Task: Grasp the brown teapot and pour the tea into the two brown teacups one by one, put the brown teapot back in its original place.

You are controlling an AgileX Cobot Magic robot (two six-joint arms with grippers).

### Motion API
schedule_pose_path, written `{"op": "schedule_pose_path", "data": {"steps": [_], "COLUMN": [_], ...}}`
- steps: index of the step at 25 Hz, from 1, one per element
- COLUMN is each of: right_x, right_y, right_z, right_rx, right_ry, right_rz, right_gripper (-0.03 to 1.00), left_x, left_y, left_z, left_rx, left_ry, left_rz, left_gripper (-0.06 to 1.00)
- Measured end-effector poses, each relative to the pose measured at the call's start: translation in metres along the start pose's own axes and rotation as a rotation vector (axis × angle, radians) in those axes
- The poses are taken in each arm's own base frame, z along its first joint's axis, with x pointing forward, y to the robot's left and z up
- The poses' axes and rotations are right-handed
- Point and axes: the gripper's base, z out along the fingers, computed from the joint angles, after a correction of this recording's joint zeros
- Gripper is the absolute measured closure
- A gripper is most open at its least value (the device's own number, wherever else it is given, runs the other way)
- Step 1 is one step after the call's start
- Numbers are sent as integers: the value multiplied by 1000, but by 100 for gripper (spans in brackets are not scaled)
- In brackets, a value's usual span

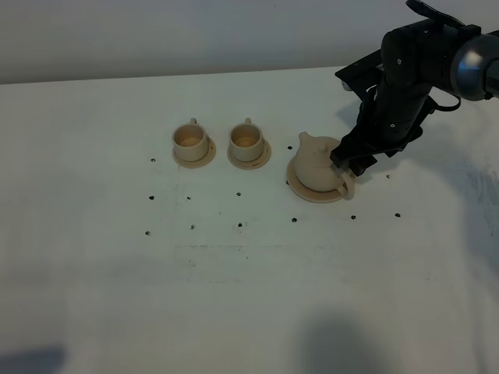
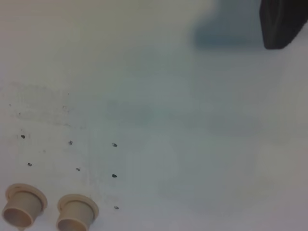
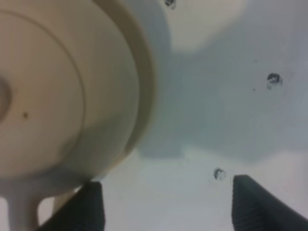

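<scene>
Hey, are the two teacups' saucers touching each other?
Apart. The exterior high view shows a strip of bare white table between the left saucer and the right saucer.

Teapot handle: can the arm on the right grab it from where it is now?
Probably yes. The open right claw hangs right beside the teapot; nothing blocks the handle, though it is not yet between the fingers.
</scene>
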Motion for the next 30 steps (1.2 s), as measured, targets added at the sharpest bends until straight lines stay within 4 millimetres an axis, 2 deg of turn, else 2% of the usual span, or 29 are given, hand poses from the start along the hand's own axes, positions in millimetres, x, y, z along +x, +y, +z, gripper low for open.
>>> {"op": "schedule_pose_path", "data": {"steps": [7, 12, 19, 23, 30], "right_x": [-5, -1, 5, -1, -6], "right_y": [-15, -30, -7, 6, 17], "right_z": [-12, -37, -61, -62, -61], "right_rx": [77, 121, -13, -40, -42], "right_ry": [-9, 5, 49, 2, -20], "right_rz": [-29, 1, 32, 21, -7], "right_gripper": [42, 42, 42, 42, 42], "left_x": [0, 0, 0, 0, 0], "left_y": [0, 0, 0, 0, 0], "left_z": [0, 0, 0, 0, 0], "left_rx": [0, 0, 0, 0, 0], "left_ry": [0, 0, 0, 0, 0], "left_rz": [0, 0, 0, 0, 0], "left_gripper": [63, 63, 63, 63, 63]}}
